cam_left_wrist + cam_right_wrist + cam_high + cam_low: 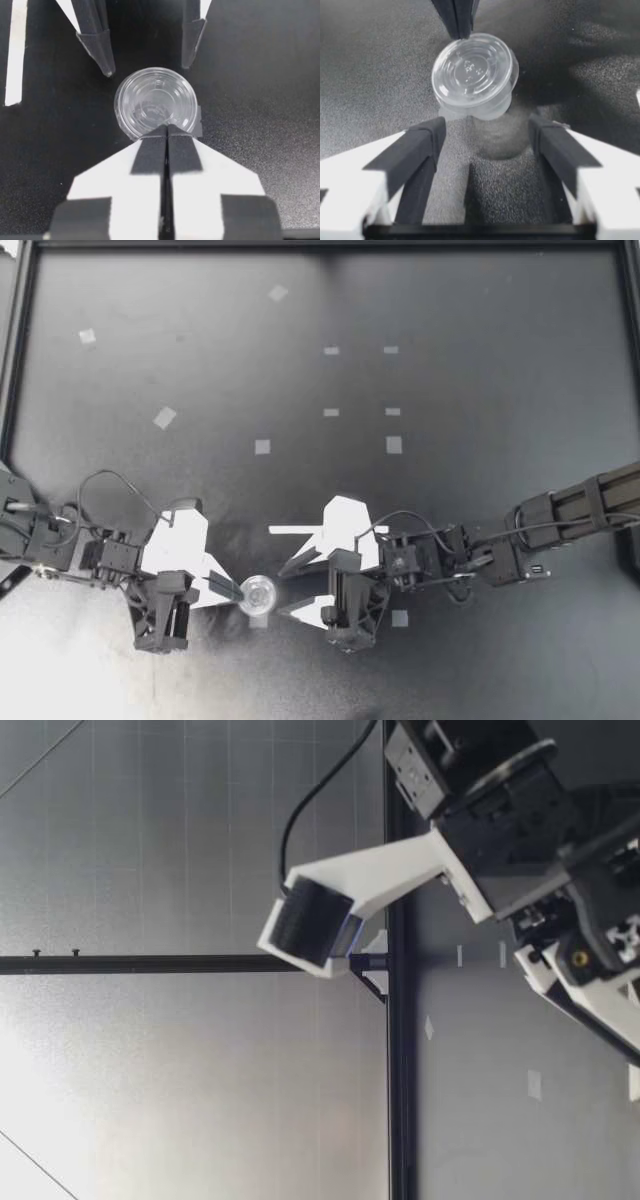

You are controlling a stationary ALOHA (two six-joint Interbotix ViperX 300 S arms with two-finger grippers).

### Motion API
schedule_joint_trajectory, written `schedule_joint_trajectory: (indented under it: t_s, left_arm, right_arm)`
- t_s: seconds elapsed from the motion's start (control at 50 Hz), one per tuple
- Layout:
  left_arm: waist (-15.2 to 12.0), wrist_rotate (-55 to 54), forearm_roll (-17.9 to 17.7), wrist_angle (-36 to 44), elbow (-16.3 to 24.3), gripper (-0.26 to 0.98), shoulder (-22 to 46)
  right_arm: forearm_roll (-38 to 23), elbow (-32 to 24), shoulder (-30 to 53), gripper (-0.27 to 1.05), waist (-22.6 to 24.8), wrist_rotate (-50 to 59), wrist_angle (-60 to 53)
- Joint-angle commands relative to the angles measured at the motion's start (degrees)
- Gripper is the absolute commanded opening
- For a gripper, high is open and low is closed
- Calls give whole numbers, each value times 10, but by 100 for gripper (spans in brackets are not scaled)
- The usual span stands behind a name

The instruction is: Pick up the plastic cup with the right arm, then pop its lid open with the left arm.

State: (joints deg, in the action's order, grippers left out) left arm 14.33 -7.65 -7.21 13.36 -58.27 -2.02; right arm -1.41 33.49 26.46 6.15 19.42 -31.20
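Note:
A small clear plastic cup with a lid [258, 594] stands upright on the black table [450, 440], near the front. My left gripper [238, 590] is shut, and its joined tips rest against the cup's rim [155, 102] from the left. My right gripper [280, 590] comes in from the other side and is open. Its dark fingertips [102, 60] stop just short of the cup. In the right wrist view the cup [472, 75] sits a little ahead of the open right gripper [490, 135], with the left gripper's tips [457, 20] behind it.
Several small white tape marks [393, 444] dot the table, one [400, 618] beside the right wrist. A black frame [20, 360] runs along the back and sides. In the low view one arm's wrist with a white camera mount [340, 910] hangs above the table.

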Motion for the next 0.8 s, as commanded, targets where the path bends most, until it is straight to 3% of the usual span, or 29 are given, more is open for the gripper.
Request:
schedule_joint_trajectory:
  t_s: [0.0,0.78]
  left_arm:
    - [2,1,2,5,4,-10,-6]
    - [2,0,1,42,-10,-10,7]
  right_arm:
    - [-1,-14,-8,67,3,-1,-3]
    - [-10,-48,11,67,-3,-1,31]
